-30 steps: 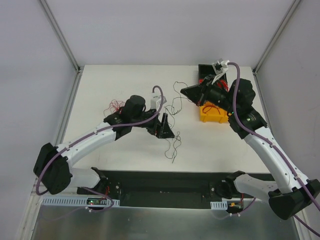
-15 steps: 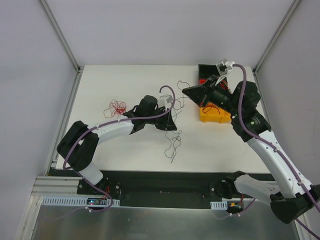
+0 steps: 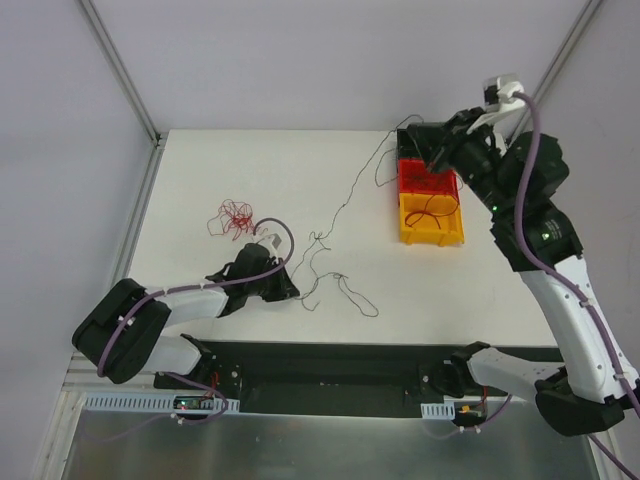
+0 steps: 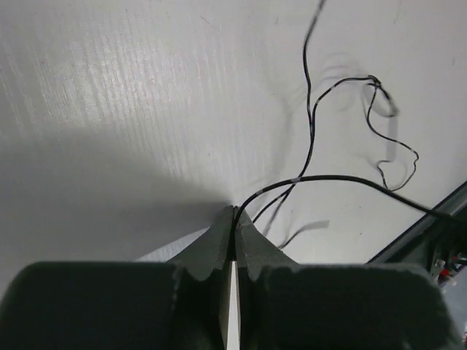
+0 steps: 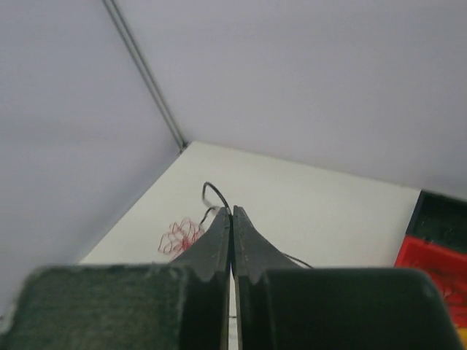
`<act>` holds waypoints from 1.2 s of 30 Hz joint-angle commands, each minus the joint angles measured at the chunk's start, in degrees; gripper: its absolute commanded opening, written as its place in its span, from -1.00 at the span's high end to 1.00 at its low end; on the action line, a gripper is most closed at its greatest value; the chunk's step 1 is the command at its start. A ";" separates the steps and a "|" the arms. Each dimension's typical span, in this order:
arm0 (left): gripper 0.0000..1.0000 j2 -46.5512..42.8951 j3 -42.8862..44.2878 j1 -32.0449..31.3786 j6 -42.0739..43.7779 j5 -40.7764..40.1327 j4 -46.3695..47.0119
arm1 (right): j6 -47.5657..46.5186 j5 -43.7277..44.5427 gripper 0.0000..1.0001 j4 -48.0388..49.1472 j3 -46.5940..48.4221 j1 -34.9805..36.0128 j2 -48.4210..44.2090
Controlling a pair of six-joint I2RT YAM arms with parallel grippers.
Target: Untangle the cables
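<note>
Low at the near edge of the counter (image 3: 250,170), the left end effector (image 3: 288,292) sits right down at the surface. The left wrist view shows its jaws pressed together, with a black cable (image 4: 314,177) coming straight out from between the tips.

From there the cable runs up and away across the counter, a thin slanted line toward the far right corner. It ends at the right end effector (image 3: 432,158), which is raised above the bins. The right wrist view shows those jaws closed too, tip against tip, with a small black loop of wire poking out just past them.

Nearer the left end effector the black wire is slack. It makes a few loose bends on the counter, and one open curl trails off to the right toward the near edge.

The red tangle (image 3: 235,216) lies on its own on the left side of the counter, a small scribbly knot well apart from the black line and touching neither arm.

On the right three bins stand in a row: the black bin (image 3: 408,140) farthest back, then the red bin (image 3: 428,180), and the yellow bin (image 3: 430,230) nearest. A few red strands (image 3: 432,208) show in the yellow bin.
</note>
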 commanded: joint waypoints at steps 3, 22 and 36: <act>1.00 -1.23 -5.38 1.20 -4.74 -4.60 2.06 | -2.57 1.93 1.00 -6.31 20.07 -4.44 6.61; 0.97 -0.35 5.59 2.88 4.40 10.41 -6.54 | 2.45 -9.25 1.00 -4.12 35.23 -14.47 21.12; -0.39 -8.88 20.96 2.96 13.88 23.71 -19.09 | 8.86 -11.62 1.00 3.62 26.86 -24.04 34.21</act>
